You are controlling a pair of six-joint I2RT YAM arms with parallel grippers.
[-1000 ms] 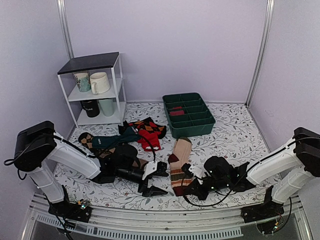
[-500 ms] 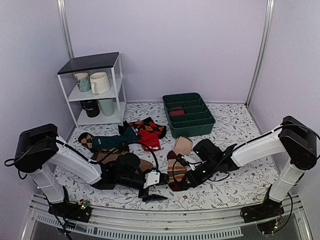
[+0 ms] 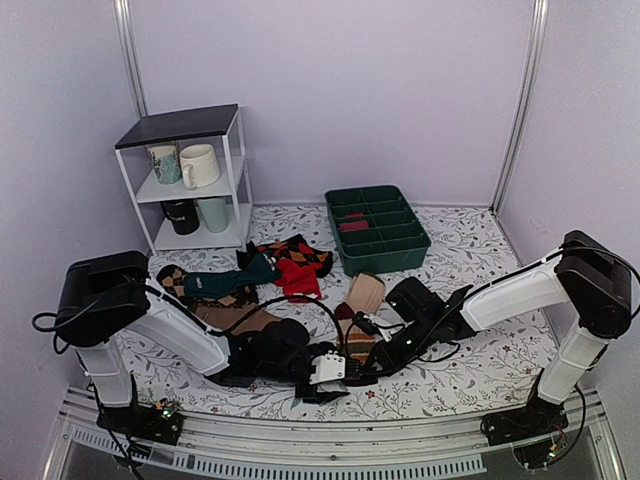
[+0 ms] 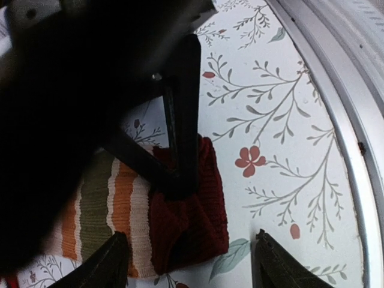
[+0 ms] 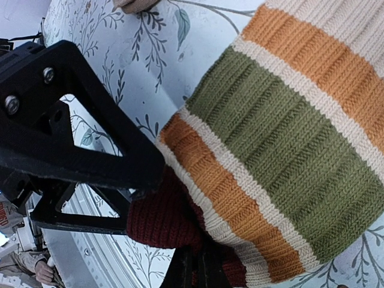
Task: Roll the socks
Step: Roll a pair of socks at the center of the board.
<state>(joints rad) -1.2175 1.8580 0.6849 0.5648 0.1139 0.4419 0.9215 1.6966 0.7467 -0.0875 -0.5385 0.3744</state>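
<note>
The socks (image 3: 360, 305) lie on the flowered table (image 3: 480, 290) close to its front edge, between the two arms, with the beige legs pointing toward the green tray (image 3: 420, 250) and the maroon toe nearest the rail. The right gripper (image 5: 195, 270) is pinched tight on that maroon toe. The left gripper (image 4: 192, 264) hangs wide open just beside it, one finger on either side of the toe and gripping nothing.

I see a white shelf (image 3: 180, 125) back left, mugs (image 3: 199, 165) on it. Green divided tray (image 3: 385, 262) sits mid-back. Argyle socks (image 3: 300, 258) and a teal sock (image 3: 215, 283) lie on the floral cloth (image 3: 470, 280).
</note>
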